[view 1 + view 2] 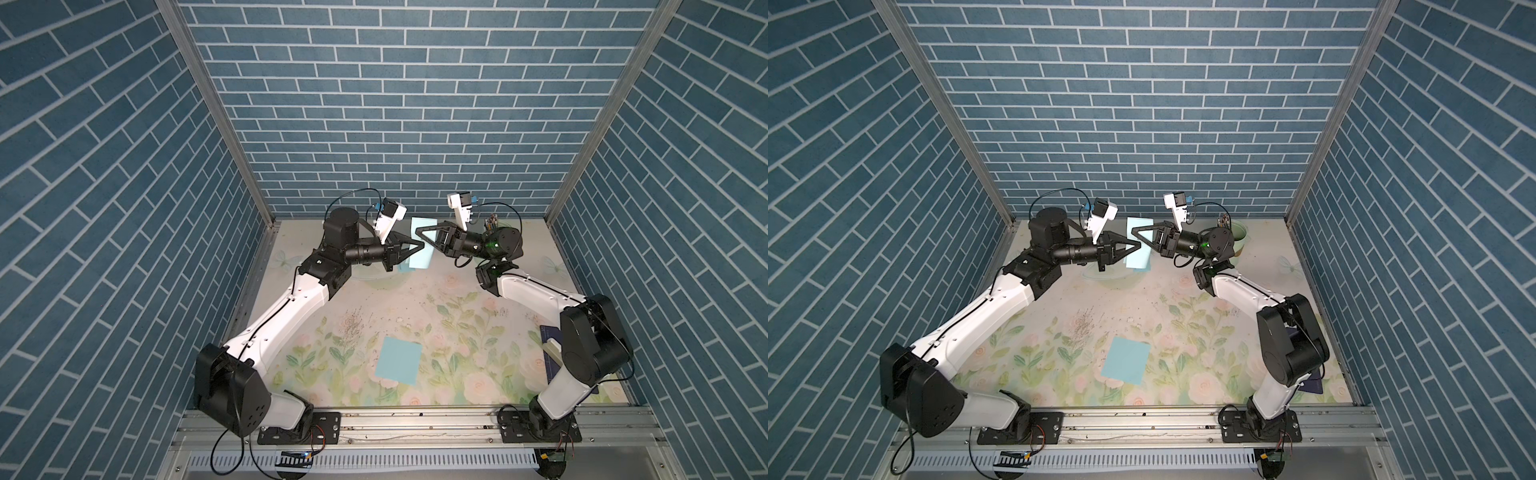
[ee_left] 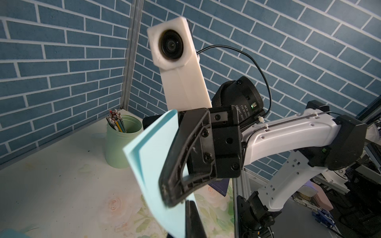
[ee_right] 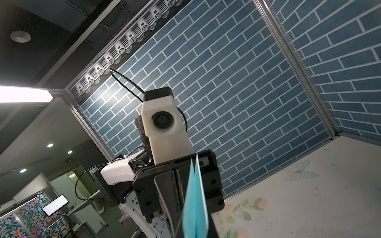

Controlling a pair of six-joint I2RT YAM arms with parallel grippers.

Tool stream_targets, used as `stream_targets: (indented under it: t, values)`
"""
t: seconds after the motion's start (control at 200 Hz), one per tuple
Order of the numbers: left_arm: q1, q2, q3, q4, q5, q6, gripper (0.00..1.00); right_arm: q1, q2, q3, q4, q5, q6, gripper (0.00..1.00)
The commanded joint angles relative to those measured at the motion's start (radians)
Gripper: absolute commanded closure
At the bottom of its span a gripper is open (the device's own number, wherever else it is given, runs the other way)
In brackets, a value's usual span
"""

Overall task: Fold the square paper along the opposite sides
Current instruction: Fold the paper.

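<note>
A light-blue square paper (image 1: 420, 259) (image 1: 1139, 257) hangs in the air above the back of the table, doubled over into two layers. Both grippers meet at it, tip to tip. My left gripper (image 1: 419, 246) (image 1: 1138, 246) comes from the left and is shut on the paper. My right gripper (image 1: 420, 235) (image 1: 1133, 231) comes from the right and is shut on it too. In the left wrist view the two layers of the paper (image 2: 152, 150) splay apart beside the right gripper's black finger (image 2: 181, 162). In the right wrist view the paper (image 3: 194, 206) stands edge-on.
A second flat light-blue sheet (image 1: 399, 360) (image 1: 1126, 360) lies on the floral tabletop near the front middle. A green cup of pencils (image 1: 1239, 237) (image 2: 121, 144) stands at the back right, close behind the right arm. A dark blue flat object (image 1: 548, 343) lies by the right arm's base.
</note>
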Motion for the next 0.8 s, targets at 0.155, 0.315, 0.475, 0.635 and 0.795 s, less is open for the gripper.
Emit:
stream_targets:
  t: [0.155, 0.315, 0.475, 0.635, 0.795]
  values:
    - [0.033, -0.033, -0.019, 0.091, 0.002, -0.104, 1.00, -0.008, -0.019, -0.011, 0.034, -0.025, 0.005, 0.74]
    - [0.059, -0.058, -0.061, 0.293, 0.045, -0.241, 1.00, -0.007, -0.045, -0.063, 0.085, -0.040, 0.000, 0.55]
    - [0.059, -0.052, -0.061, 0.371, 0.071, -0.298, 1.00, -0.001, -0.052, -0.081, 0.158, -0.052, 0.036, 0.62]
    - [0.059, -0.060, -0.063, 0.366, 0.072, -0.299, 1.00, -0.002, -0.059, -0.088, 0.160, -0.056, 0.039, 0.85]
    - [0.062, -0.071, -0.059, 0.313, 0.059, -0.262, 1.00, -0.002, -0.071, -0.101, 0.167, -0.058, 0.042, 1.00]
